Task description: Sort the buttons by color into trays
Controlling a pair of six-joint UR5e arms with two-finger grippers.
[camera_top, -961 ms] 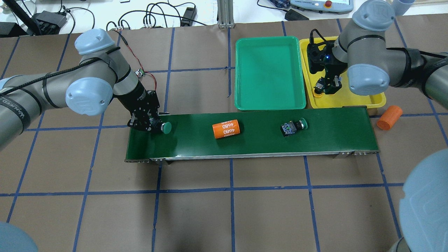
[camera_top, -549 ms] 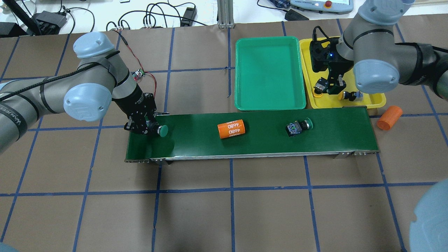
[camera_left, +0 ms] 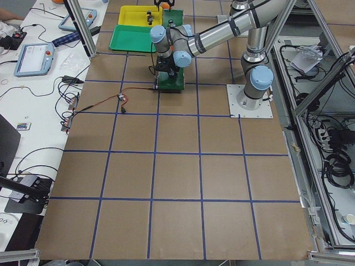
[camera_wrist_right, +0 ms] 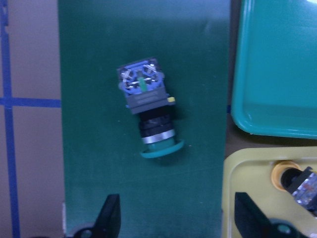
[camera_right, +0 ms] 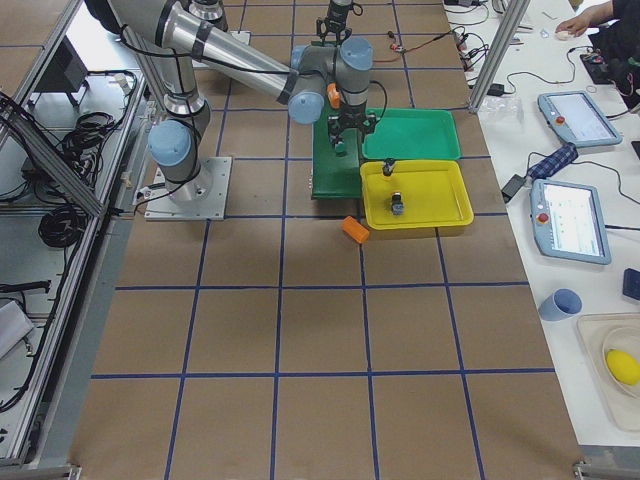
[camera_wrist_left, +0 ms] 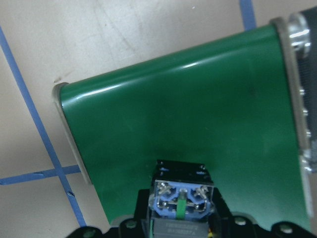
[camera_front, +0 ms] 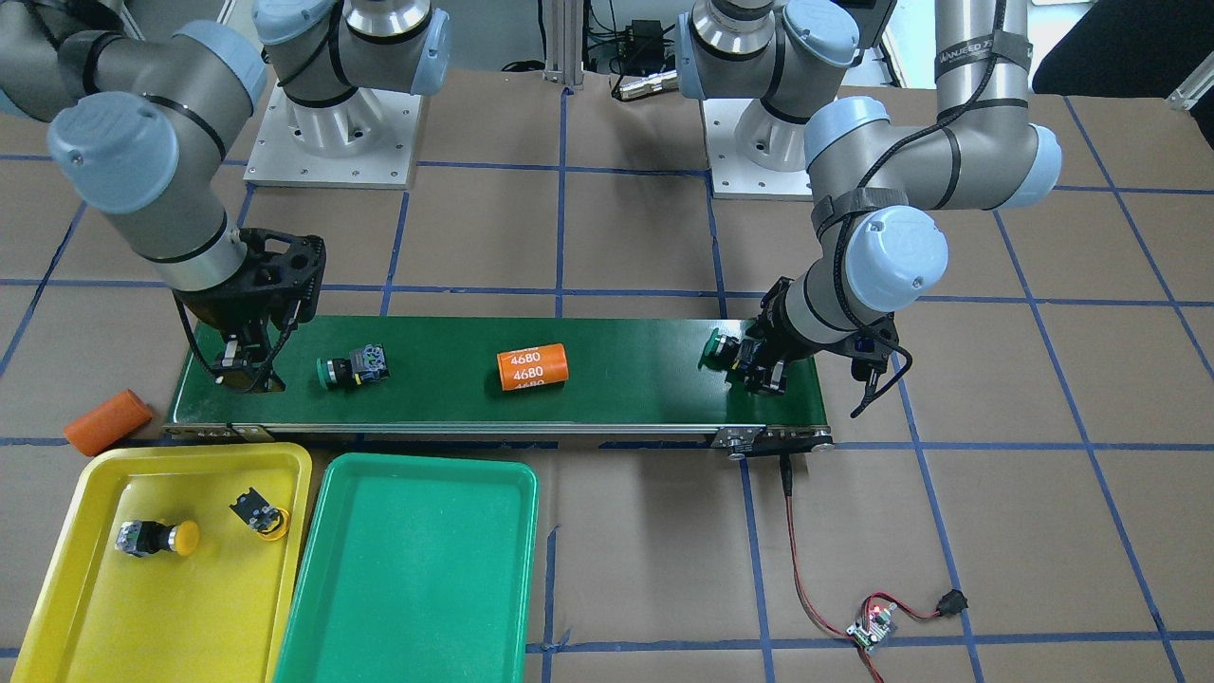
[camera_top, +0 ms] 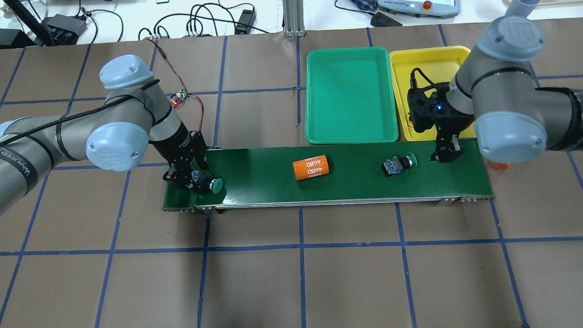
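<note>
The left claw (camera_top: 196,178) is letting go of a green button (camera_top: 217,184) at the belt's (camera_top: 346,187) end, presumably bound for the green tray (camera_top: 348,95), while the right claw (camera_top: 448,154) is hovering spread and empty beside the other green button (camera_top: 400,164).

2 green-capped buttons are at the belt (camera_top: 264,182). The green button (camera_top: 217,184) being let go is at the end away from the trays. It lies level, its blocky body between the left gripper's opening fingers, its cap pointing along the belt. The loose green button (camera_top: 398,164) lies on its side near the other end. In the yellow tray (camera_front: 190,617) are the flat yellow button (camera_front: 156,537), on its side, and the tipped yellow button (camera_front: 256,512), body up. The green tray (camera_front: 408,579) sits just beside it.
</note>
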